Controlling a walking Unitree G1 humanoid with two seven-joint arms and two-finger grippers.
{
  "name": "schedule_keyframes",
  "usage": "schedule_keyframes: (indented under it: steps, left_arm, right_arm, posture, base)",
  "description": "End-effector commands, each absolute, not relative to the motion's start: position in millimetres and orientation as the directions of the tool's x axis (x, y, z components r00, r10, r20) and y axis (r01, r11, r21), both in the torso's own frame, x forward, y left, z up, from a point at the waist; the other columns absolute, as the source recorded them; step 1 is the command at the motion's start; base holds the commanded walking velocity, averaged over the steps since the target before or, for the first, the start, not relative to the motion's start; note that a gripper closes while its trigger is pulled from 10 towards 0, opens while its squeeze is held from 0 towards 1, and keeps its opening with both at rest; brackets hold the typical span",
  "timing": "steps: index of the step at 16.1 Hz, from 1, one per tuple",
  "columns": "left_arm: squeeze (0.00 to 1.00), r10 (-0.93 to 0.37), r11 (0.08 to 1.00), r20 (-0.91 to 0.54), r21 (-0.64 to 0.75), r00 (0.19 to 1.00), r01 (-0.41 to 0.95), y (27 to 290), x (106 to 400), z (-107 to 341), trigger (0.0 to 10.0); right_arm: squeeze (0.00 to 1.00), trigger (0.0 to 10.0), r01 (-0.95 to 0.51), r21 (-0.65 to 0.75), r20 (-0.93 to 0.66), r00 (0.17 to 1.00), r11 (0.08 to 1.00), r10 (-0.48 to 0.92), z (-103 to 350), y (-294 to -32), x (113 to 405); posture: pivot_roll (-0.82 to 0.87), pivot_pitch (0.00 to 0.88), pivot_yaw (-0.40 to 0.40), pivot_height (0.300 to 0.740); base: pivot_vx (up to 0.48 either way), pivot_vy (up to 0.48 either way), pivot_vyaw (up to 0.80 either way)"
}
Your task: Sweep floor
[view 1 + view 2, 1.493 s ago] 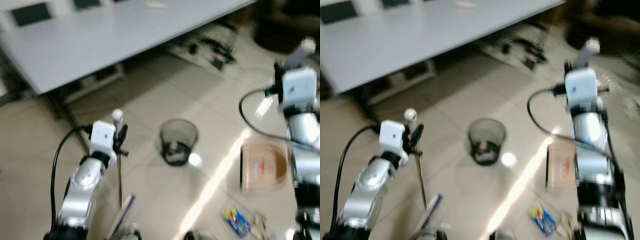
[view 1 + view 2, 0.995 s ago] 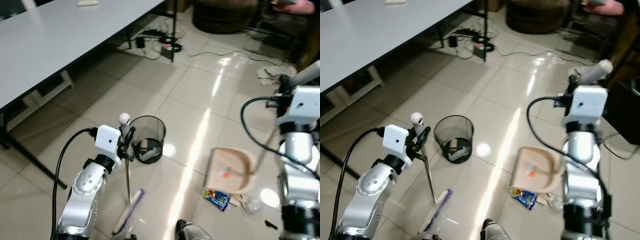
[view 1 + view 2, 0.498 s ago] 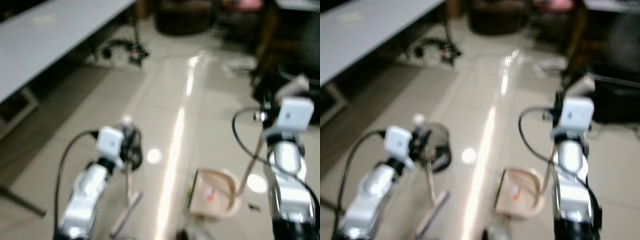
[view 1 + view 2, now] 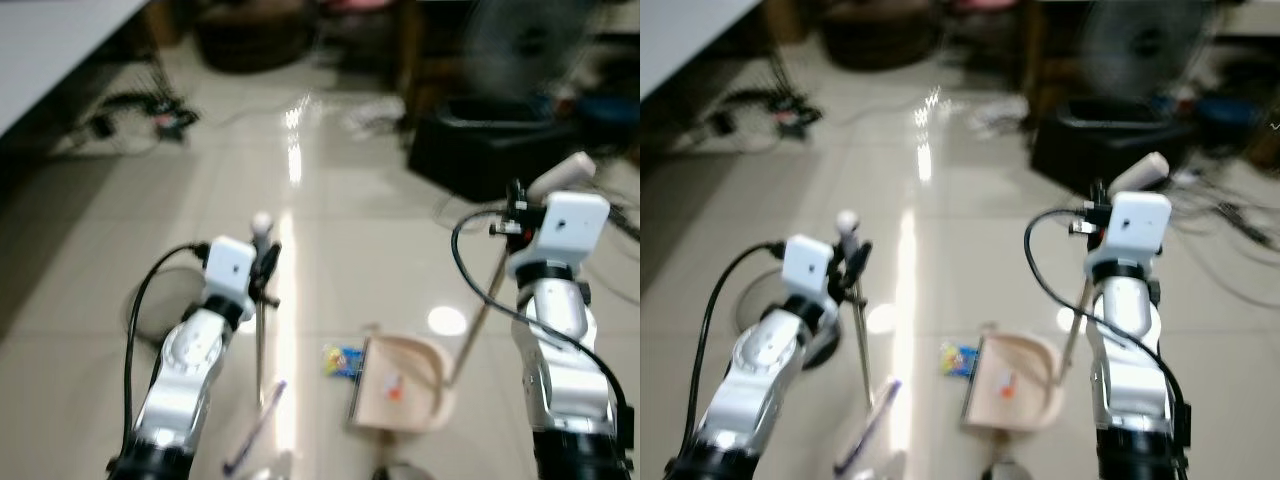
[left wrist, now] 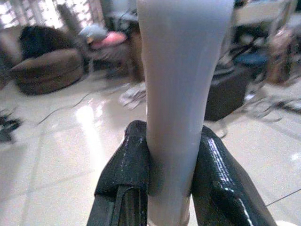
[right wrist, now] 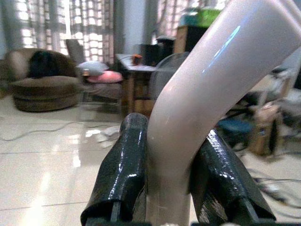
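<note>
The left gripper [image 5: 170,179] has its jaws pinched on the upper shaft of the broom [image 4: 258,340], whose pale knob stands just above the grip and whose brush head rests on the floor [image 4: 340,250] at about 6 o'clock from the gripper in the head view. The right gripper [image 6: 171,174] has its jaws clamped around the curved top of the dustpan handle [image 4: 480,310], which slants down to the beige dustpan [image 4: 400,385] held off the tiles at roughly 7 o'clock from that gripper. A colourful wrapper [image 4: 342,360] lies touching or just beside the pan's open edge, on its 9 o'clock side, and something small and orange already sits inside the pan. A wire waste bin [image 4: 765,300] stands partly hidden behind the left arm. The step in hand appears to be turning and bringing the broom and pan into place by the wrapper. To sweep the wrapper in well, press the pan's lip flat to the floor so nothing slips under it, set the bristles down on the wrapper's far side, and use a short, low stroke toward 3 o'clock. The glossy tiles look slick, so a hard flick would probably skid the wrapper past the pan.
</note>
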State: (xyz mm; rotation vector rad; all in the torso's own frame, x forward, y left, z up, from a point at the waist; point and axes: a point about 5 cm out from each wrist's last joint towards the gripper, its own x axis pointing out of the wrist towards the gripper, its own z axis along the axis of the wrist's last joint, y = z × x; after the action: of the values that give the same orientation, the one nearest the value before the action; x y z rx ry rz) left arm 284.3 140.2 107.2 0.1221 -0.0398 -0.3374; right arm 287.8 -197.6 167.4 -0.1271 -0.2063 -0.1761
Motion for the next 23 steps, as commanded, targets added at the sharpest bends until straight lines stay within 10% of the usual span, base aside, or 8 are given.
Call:
schedule_keyframes:
  steps: [1, 23]
  left_arm:
    - [0.00, -0.328, 0.940, 0.072, 0.127, 0.942, 0.318, 144, 287, 117, 10.0]
    - [0.00, -0.285, 0.951, 0.141, 0.168, 0.948, 0.261, 152, 302, 131, 10.0]
  right_arm:
    - [0.00, 10.0, 0.159, -0.093, 0.223, 0.965, 0.983, -0.136, 172, -190, 290]
    - [0.00, 10.0, 0.067, 0.011, 0.111, 0.991, 0.998, -0.068, 144, -176, 286]
  posture:
    - [-0.04, 0.014, 0.034, 0.740]
    - [-0.04, 0.036, 0.038, 0.740]
  base:
    - [0.000, 0.000, -0.80]
    - [0.356, 0.000, -0.05]
